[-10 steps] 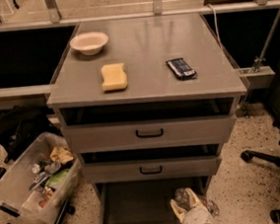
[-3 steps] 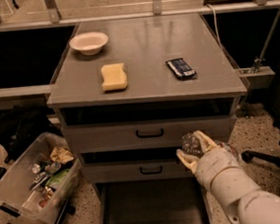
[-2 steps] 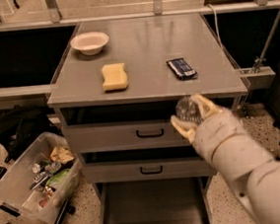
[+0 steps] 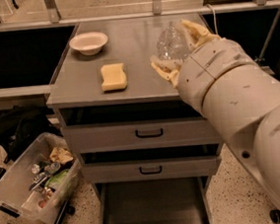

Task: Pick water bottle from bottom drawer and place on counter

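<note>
My gripper [image 4: 178,48] is shut on the water bottle [image 4: 171,43], a small clear crinkled plastic bottle, and holds it above the right part of the counter [image 4: 128,45]. The big white arm fills the right side of the view and hides the counter's right edge. The bottom drawer [image 4: 152,209] is pulled open below, and the part of its plain grey floor that shows is bare.
A white bowl [image 4: 88,42] and a yellow sponge [image 4: 113,77] sit on the counter's left half. Two closed drawers with black handles [image 4: 148,133] are above the open one. A clear bin of odds and ends [image 4: 35,181] and a black bag [image 4: 20,130] are on the floor at left.
The gripper rose from the bottom drawer with the bottle, passed the drawer fronts, and is now above the counter's right side. The dark packet on the counter is now hidden behind the arm.
</note>
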Robot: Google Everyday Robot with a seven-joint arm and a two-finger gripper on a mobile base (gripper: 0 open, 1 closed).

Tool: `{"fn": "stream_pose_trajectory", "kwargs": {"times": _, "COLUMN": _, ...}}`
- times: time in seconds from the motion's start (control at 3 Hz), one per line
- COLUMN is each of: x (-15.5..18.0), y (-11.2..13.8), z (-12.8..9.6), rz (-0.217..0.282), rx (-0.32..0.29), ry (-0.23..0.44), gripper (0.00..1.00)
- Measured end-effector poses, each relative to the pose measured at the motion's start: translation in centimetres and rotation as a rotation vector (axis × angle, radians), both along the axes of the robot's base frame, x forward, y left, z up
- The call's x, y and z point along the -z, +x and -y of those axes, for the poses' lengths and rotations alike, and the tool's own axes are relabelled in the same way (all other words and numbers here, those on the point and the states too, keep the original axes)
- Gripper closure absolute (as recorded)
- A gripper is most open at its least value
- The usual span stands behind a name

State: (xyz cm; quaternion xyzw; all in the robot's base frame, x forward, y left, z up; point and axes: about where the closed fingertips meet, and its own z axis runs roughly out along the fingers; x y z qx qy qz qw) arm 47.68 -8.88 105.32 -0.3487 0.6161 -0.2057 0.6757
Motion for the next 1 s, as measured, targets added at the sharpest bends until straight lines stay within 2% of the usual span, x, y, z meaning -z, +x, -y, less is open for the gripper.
{"fn": "stream_pose_trajectory", "kwargs": {"times": 0.33, "x": 0.0, "y": 0.0, "z": 0.0, "rz": 0.000, "rx": 0.000, "ry": 0.000, "gripper": 1.00}}
{"fn": "stream_pose_trajectory", "kwargs": {"times": 0.67, "x": 0.0, "y": 0.8, "z": 0.0, "rz": -0.011, "rx": -0.018, "ry": 0.030, "gripper": 1.00}}
{"fn": "stream_pose_trajectory", "kwargs": {"times": 1.0, "x": -1.1, "y": 3.3, "z": 5.5, "rz": -0.006, "rx": 0.073, "ry": 0.207, "gripper": 1.00}}
